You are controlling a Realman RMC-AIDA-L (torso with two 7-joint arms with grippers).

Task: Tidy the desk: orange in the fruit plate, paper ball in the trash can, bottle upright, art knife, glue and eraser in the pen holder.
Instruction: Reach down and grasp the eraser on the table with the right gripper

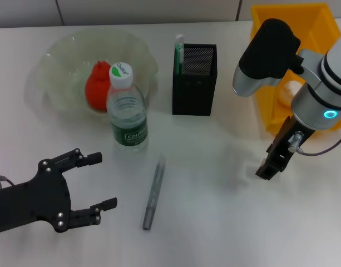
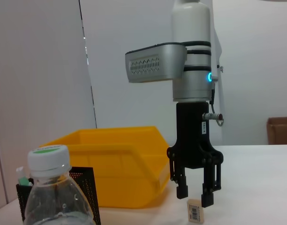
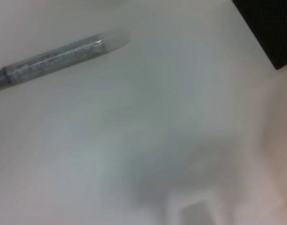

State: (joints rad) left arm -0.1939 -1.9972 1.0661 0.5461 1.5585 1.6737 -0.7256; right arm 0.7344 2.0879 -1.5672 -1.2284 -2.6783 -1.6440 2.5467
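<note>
The orange lies in the clear fruit plate. Beside the plate the bottle stands upright, also close up in the left wrist view. A green-and-white stick pokes out of the black mesh pen holder. A grey stick, art knife or glue, lies flat on the table. My right gripper hangs open just above the small beige eraser; in the head view this gripper hides the eraser. A pale lump, likely the paper ball, sits in the yellow trash can. My left gripper is open near the front left.
The yellow trash can stands right behind my right arm, and the pen holder is to its left. The grey stick lies between the two grippers. A cardboard box stands far off, beyond the table.
</note>
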